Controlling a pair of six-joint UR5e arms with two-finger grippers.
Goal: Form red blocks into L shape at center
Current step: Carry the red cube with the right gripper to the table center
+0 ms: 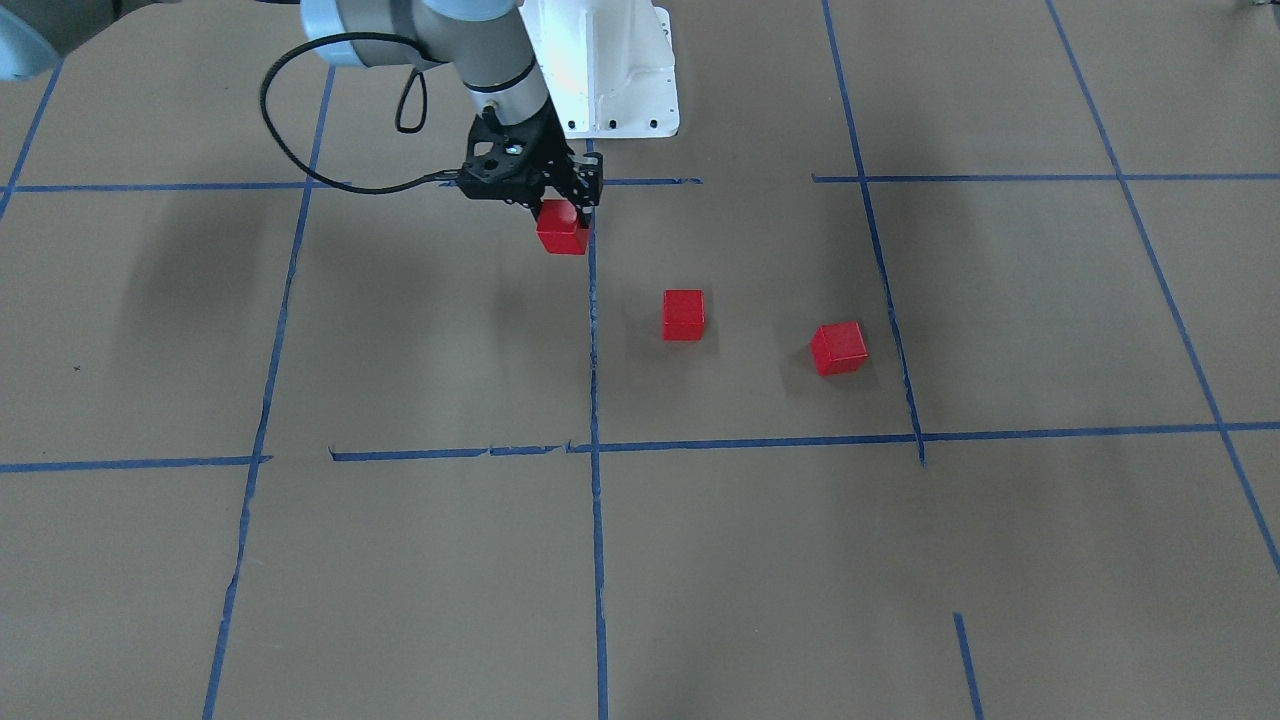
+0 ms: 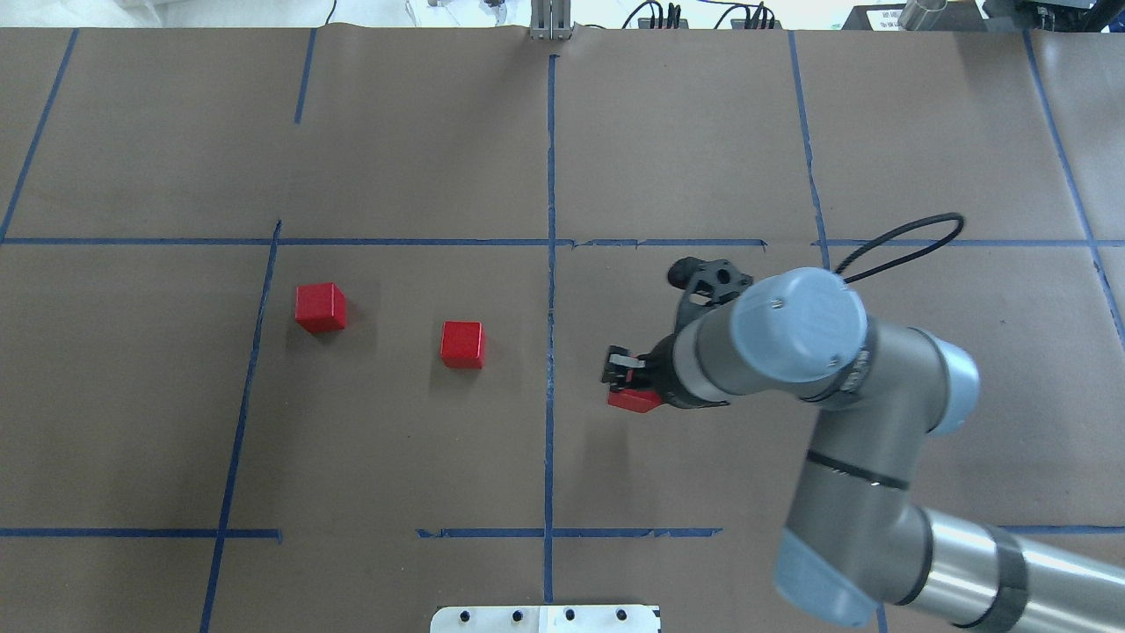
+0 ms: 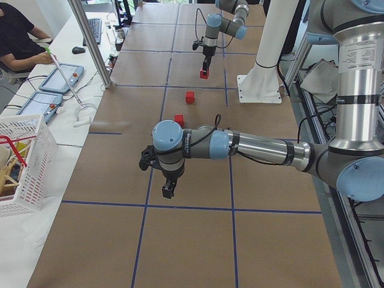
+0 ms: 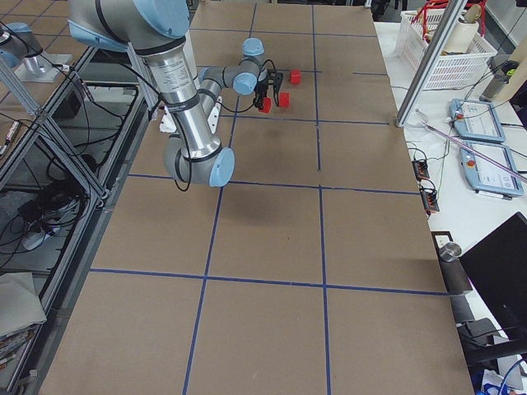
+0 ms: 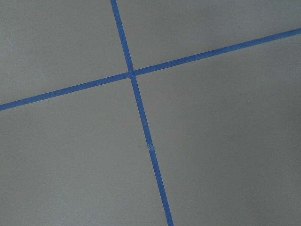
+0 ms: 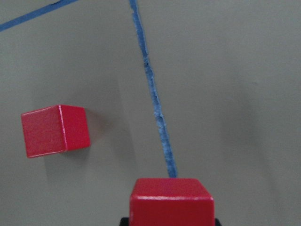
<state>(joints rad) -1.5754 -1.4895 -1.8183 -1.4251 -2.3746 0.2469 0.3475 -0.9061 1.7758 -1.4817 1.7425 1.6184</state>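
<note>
While holding red block (image 1: 561,232) — rt wrist (image 1: 512,97) vertical.

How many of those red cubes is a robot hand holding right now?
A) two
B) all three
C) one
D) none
C: the right gripper is shut on the held red block, while the middle red block and the outer red block lie free, with no gripper at them.

No readable text — none anywhere.
</note>
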